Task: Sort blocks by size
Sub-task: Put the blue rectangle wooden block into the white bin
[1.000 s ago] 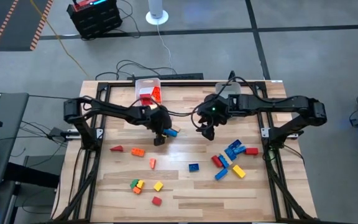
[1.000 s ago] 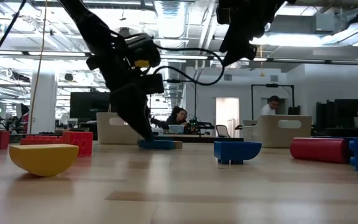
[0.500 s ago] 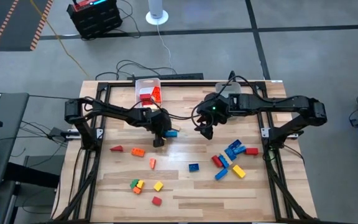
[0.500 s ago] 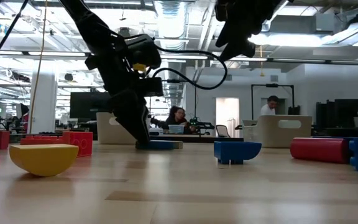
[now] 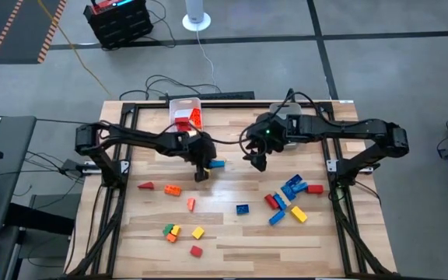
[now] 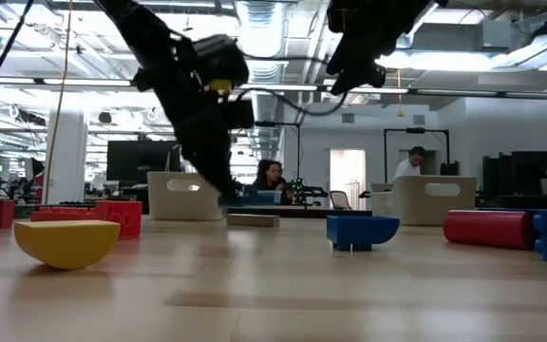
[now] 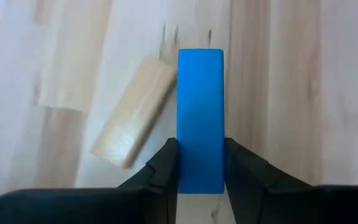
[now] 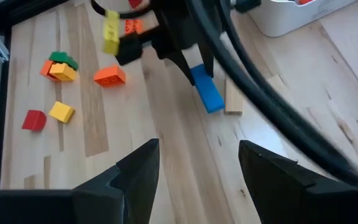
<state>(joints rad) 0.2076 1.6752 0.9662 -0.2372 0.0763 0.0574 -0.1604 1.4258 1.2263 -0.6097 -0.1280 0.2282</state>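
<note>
A long blue block [image 7: 200, 118] hangs a little above the table, with my left gripper [image 5: 203, 169] shut on it near the table's middle. In the low view the blue block [image 6: 252, 199] is clear of the wood. A tan block [image 7: 135, 112] lies flat on the table just beside and below it. My right gripper [image 8: 194, 168] hovers higher, to the right of the blue block [image 8: 206, 92], open with nothing between its fingers. Other blocks lie scattered near the front: a group at right [image 5: 288, 194] and a group at left [image 5: 179, 232]. My left gripper pinches the blue block's two long sides [image 7: 199, 177] between its two fingers, at the end nearest the wrist. The fingers slant down from the table's left and lie along the block. The block is lifted clear of the table and sticks out past the fingertips.
A clear bin [image 5: 185, 113] with red and orange blocks stands at the far edge behind my left arm. An orange block [image 5: 173, 189] and red wedges [image 5: 145, 186] lie left of centre. Bare wood shows between the two arms' grippers and the front groups.
My left gripper has risen with the blue block, which lay on the table beside the tan block a second ago and now hangs clear of it. The tan block has stayed where it was.
</note>
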